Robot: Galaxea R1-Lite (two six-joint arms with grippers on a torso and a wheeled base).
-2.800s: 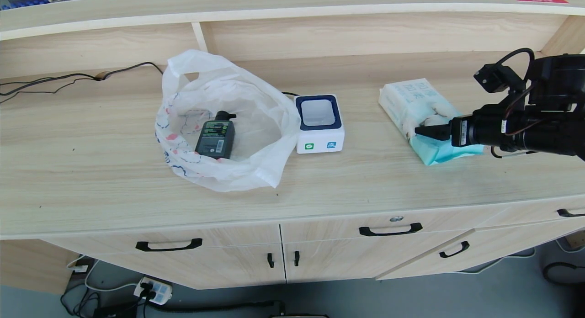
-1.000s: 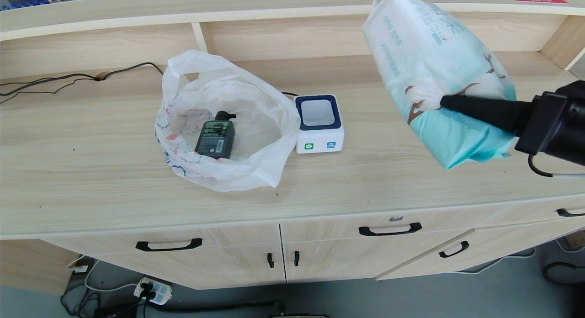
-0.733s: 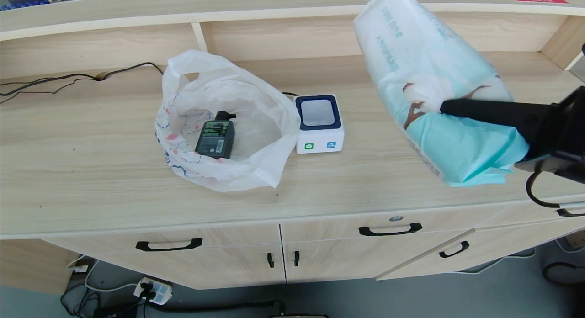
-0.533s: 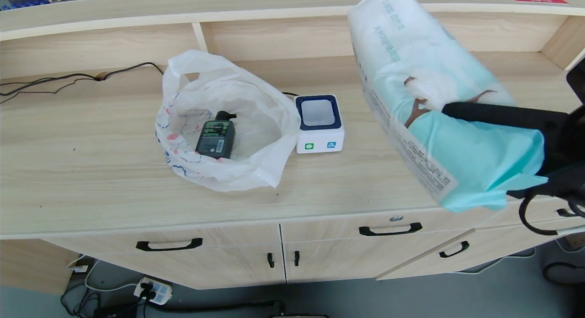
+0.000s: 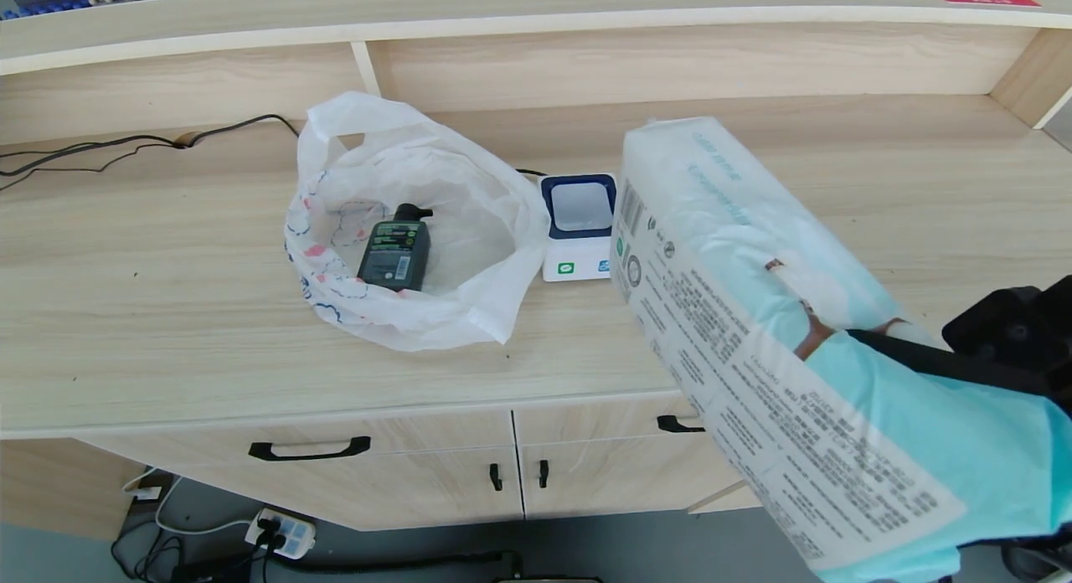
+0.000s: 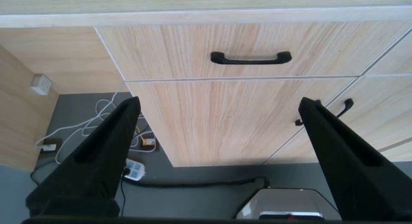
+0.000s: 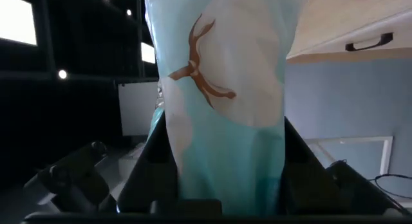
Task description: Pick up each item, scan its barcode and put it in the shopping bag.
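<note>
My right gripper (image 5: 863, 340) is shut on a white and teal tissue pack (image 5: 737, 315), holding it in the air over the counter's front right edge. The pack is tilted, and its printed side with small text faces left and up. Its far end covers the right side of the white scanner box (image 5: 578, 223). In the right wrist view the pack (image 7: 225, 89) is clamped between both fingers (image 7: 158, 166). The white shopping bag (image 5: 402, 223) stands open left of the scanner with a dark bottle (image 5: 394, 252) lying inside. My left gripper (image 6: 219, 105) is open above counter level, facing the drawers.
The wooden counter (image 5: 167, 298) has a raised shelf behind it, and black cables (image 5: 100, 143) run along the back left. Drawers with black handles (image 5: 308, 449) sit under the counter. A drawer handle (image 6: 251, 57) faces the left gripper.
The right gripper lifted the tissue pack off the counter's back right, then swung it forward and down toward the scanner, turning its printed side into view. The bag, bottle and scanner stayed put.
</note>
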